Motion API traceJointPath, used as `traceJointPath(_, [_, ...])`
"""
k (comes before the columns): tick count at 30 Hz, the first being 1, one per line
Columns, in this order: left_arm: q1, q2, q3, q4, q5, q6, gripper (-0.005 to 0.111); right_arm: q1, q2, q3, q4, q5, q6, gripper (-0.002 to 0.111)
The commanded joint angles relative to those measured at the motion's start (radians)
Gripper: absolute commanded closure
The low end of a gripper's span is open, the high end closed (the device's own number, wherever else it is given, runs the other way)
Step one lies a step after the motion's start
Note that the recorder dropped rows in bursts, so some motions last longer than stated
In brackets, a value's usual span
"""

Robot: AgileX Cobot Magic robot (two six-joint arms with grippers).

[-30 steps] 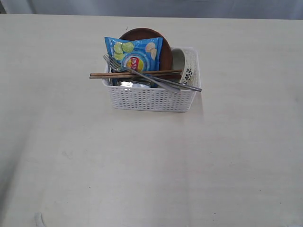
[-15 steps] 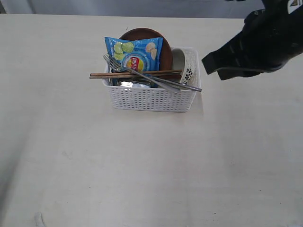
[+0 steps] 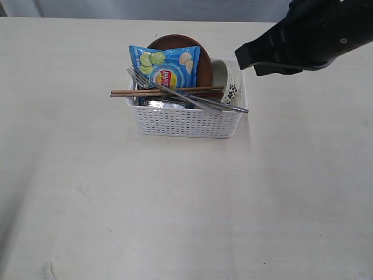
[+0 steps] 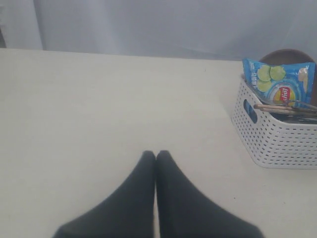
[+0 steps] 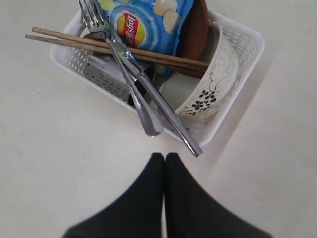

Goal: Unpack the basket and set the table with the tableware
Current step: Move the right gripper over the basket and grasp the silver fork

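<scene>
The white lattice basket stands on the table, packed with tableware. A brown plate stands upright at its back and a floral white bowl leans at its right end. Wooden chopsticks, a fork and a knife lie across the rim. My right gripper hovers shut and empty beside the bowl end; its wrist view shows the gripper just short of the knife's handle. My left gripper is shut over bare table, well away from the basket.
A blue chips bag stands in the basket in front of the plate, above the chopsticks. The knife handle pokes past the basket's right front corner. A grey curtain runs along the table's far edge.
My right arm came into the exterior view from the right and moved down and left, closer to the basket's bowl end. Nothing in the basket has shifted.
</scene>
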Motion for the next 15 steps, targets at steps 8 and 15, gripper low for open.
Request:
traceJointPath(8, [-0.005, -0.004, 0.004, 0.001, -0.002, 0.003, 0.107, 0.002, 0.250, -0.263, 0.007, 0.165, -0.068, 0.108])
traceJointPath(15, [-0.005, -0.004, 0.004, 0.001, -0.002, 0.003, 0.107, 0.002, 0.374, -0.394, 0.080, 0.258, -0.184, 0.108])
